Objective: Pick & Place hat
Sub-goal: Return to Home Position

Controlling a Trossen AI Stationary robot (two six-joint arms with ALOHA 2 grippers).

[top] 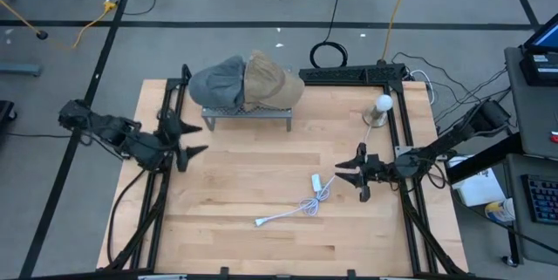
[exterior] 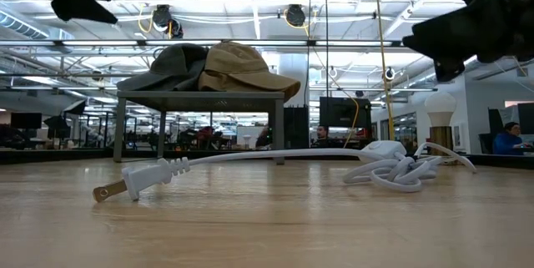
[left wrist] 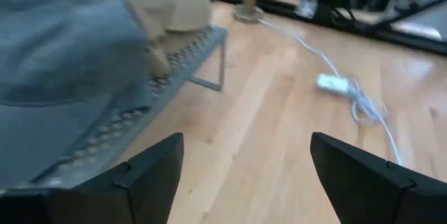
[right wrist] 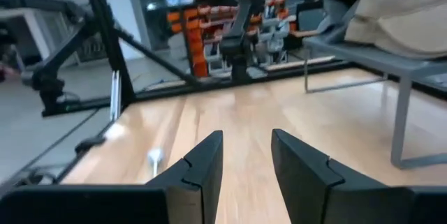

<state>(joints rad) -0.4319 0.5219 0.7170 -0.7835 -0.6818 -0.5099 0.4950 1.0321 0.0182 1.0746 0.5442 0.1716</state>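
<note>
Two caps sit side by side and touching on a small metal rack at the far middle of the table: a grey hat and a tan hat. My left gripper hovers open just left of and nearer than the rack, with the grey hat close ahead of it. My right gripper hangs open with a narrow gap over the table's right side and points left across the table toward its middle.
A white cable with a plug lies loose on the table between the arms, nearer than the rack. A light bulb on a stand stands at the far right. A black power strip lies along the far edge.
</note>
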